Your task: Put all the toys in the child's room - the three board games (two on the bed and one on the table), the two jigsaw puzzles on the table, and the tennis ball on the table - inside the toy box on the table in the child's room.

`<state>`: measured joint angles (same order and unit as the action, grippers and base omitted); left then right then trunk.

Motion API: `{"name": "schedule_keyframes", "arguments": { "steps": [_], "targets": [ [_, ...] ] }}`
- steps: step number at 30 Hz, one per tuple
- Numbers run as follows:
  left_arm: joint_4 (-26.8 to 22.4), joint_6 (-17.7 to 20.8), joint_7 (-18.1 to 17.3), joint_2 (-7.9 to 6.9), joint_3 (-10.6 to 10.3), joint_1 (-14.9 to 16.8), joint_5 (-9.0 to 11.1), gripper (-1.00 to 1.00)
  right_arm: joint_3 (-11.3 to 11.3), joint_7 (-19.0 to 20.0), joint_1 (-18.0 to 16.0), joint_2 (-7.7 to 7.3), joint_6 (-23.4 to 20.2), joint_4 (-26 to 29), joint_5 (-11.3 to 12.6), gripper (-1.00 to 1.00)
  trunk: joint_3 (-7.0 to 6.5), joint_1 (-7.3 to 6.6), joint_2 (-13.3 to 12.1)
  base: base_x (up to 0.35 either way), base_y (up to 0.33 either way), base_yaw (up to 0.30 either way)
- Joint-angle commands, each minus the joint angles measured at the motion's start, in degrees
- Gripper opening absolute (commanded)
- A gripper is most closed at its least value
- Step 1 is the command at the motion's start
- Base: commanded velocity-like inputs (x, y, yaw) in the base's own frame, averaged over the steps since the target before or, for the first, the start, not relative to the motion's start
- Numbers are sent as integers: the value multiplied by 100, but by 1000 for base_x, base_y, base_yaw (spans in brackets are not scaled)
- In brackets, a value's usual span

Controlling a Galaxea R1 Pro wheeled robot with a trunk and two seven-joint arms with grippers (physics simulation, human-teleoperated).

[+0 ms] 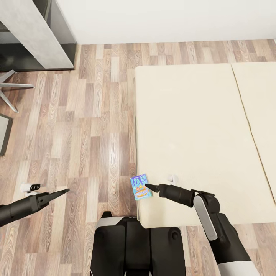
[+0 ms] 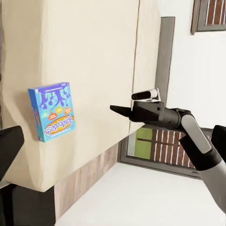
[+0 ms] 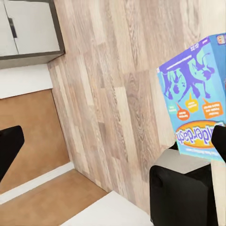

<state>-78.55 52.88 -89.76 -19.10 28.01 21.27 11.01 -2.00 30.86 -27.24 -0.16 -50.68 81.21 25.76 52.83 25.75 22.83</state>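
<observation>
A small blue board game point(image 1: 140, 186) with orange print lies flat at the near left corner of the cream bed point(image 1: 191, 134), slightly overhanging its left edge. It also shows in the left wrist view as the blue box point(image 2: 52, 112) and close up in the right wrist view point(image 3: 197, 94). My right gripper point(image 1: 147, 186) is low over the mattress, pointing left with its tip at the box's right edge. It is open, and one finger point(image 3: 219, 141) sits beside the box without holding it. My left gripper point(image 1: 66, 190) hangs open over the floor, well left of the bed.
The pale grey cabinet point(image 1: 30, 30) with its dark shelves stands at the far left against the white wall. Chair legs point(image 1: 11, 86) spread on the plank floor below it. My base point(image 1: 134, 245) is parked at the bed's near corner. Open floor lies between cabinet and bed.
</observation>
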Motion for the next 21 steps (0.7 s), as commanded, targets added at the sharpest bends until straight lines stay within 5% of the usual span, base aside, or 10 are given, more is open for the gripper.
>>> {"name": "schedule_keyframes", "arguments": {
  "steps": [1, 21],
  "targets": [
    [4, 54, -24, -2, 12, 1, -9, 100, 1, 21, 2, -2, -17, 5, -7, 100, 5, 3, 9, 0, 0, 0],
    [24, 30, -24, 3, 57, 0, -31, 100, 15, 22, 22, 7, 24, -31, -2, 100, 4, 3, 9, 0, 0, 0]
  ]
}}
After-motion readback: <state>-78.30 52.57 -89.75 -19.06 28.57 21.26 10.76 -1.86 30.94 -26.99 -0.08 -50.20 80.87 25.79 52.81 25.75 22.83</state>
